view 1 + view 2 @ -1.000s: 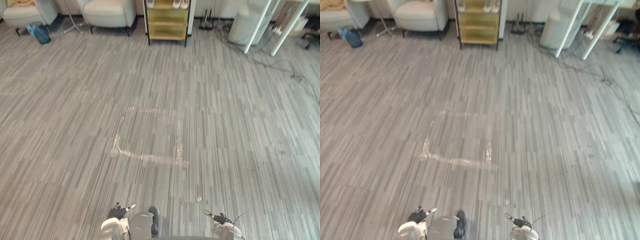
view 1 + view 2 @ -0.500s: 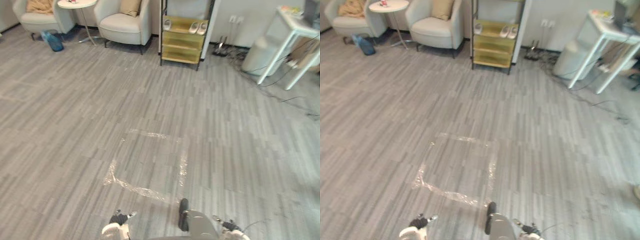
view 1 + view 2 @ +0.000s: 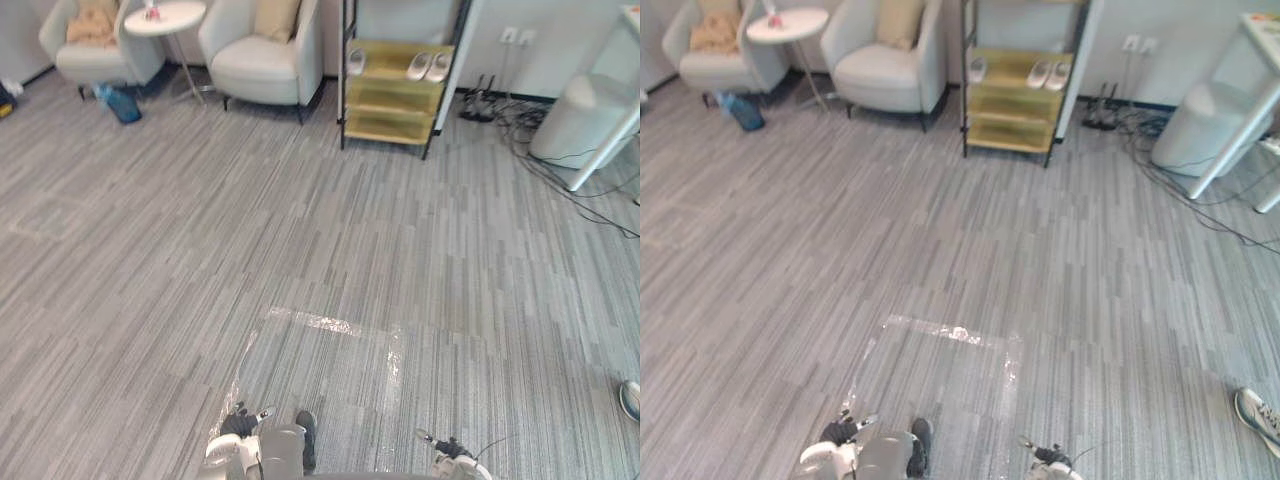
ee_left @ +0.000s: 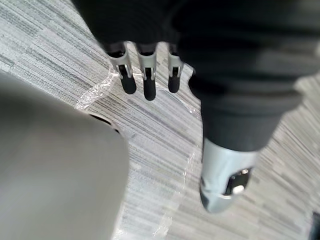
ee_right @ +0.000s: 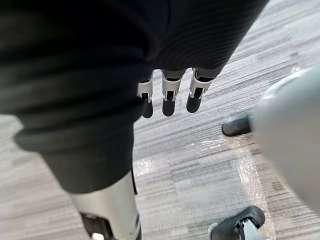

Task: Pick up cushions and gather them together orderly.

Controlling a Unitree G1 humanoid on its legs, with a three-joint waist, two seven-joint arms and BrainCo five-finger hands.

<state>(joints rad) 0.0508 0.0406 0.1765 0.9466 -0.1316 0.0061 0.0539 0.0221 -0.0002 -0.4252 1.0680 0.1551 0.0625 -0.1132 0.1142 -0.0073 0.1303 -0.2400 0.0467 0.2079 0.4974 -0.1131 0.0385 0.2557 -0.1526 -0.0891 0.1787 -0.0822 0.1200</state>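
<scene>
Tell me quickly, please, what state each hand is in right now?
Left hand: open, holding nothing.
Right hand: open, holding nothing.

Along the floor's far edge stood a left armchair [image 3: 95, 60], a round side table [image 3: 165, 17], a right armchair [image 3: 262, 68] and a yellow shelf rack [image 3: 392, 98] holding pale shoes [image 3: 428, 66]. A blue bag [image 3: 121, 104] lay by the left armchair. A clear tape square [image 3: 320, 321] marked the near edge.

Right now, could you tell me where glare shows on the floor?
Left eye view: the tape square glints brightest along its far edge; left wrist view: tape shines beyond the left hand; right wrist view: bright patches beyond the right hand.
</scene>
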